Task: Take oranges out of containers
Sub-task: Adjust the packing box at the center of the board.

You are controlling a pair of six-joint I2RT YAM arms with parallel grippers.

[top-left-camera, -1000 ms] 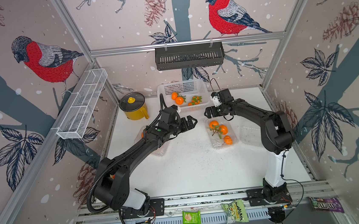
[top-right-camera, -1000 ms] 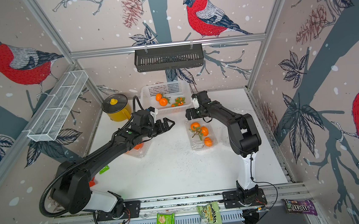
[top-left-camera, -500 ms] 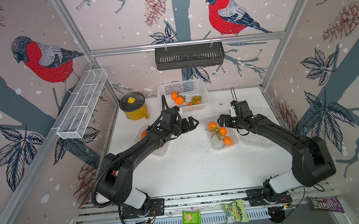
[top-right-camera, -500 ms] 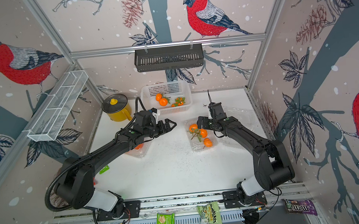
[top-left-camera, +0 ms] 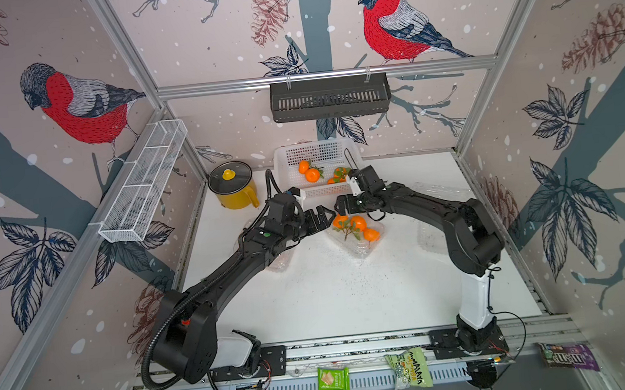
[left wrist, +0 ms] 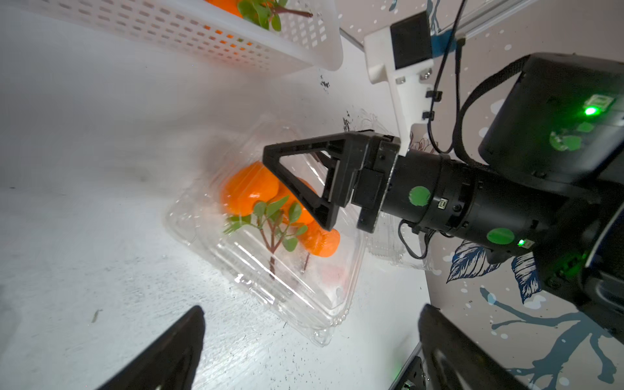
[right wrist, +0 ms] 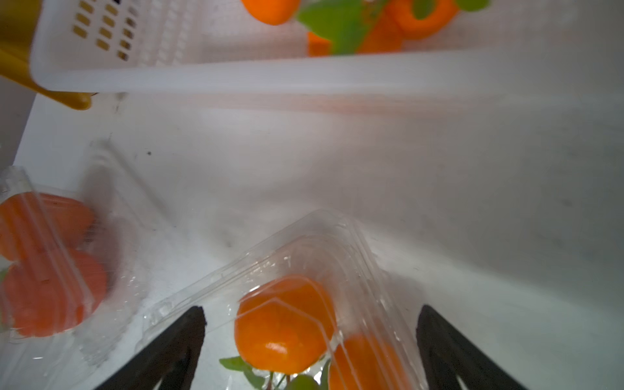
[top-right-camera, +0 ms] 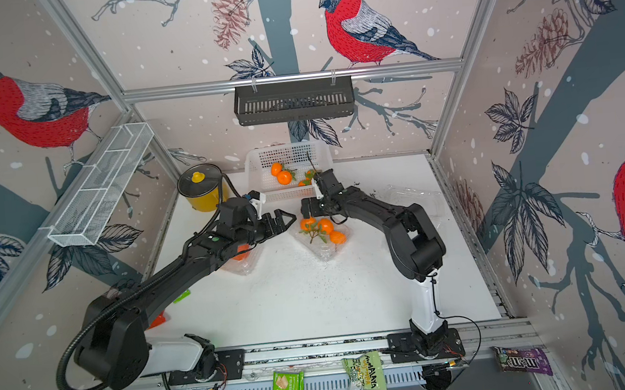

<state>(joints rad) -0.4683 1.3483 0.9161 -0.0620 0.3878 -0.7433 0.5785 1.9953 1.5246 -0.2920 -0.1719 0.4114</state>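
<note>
At the middle container (top-left-camera: 362,246): three oranges (top-left-camera: 357,223) with a leafy sprig (top-left-camera: 349,233) lie in it, near the middle of the surface (top-left-camera: 327,295). I cannot tell whether its clear lid is shut over them.
Right end effector (top-left-camera: 341,205): jaws spread wide and empty, poised just above the nearest fruit. Its fingers (right wrist: 169,351) straddle the container's corner, and I cannot tell whether they touch it.
Left end effector (top-left-camera: 327,216): also spread wide and empty, with its tips aimed at the same container, just beside the right one.
Other fruit: more oranges sit in the left container (top-right-camera: 243,267) under the left arm, and several lie in the white basket (top-left-camera: 315,153) at the back.
Risk, collision: both end effectors crowd one small spot, so a reach by either could knock the other.
Risk, container: the thin, light plastic would likely slide or lift with the fruit unless pinned, or buckle if a finger presses on its wall.
Risk, stems: the leaves look tangled, so pulling one fruit may drag its neighbours out.
Risk, roll: a round fruit pinched off-centre may squirt free and roll across the surface.
</note>
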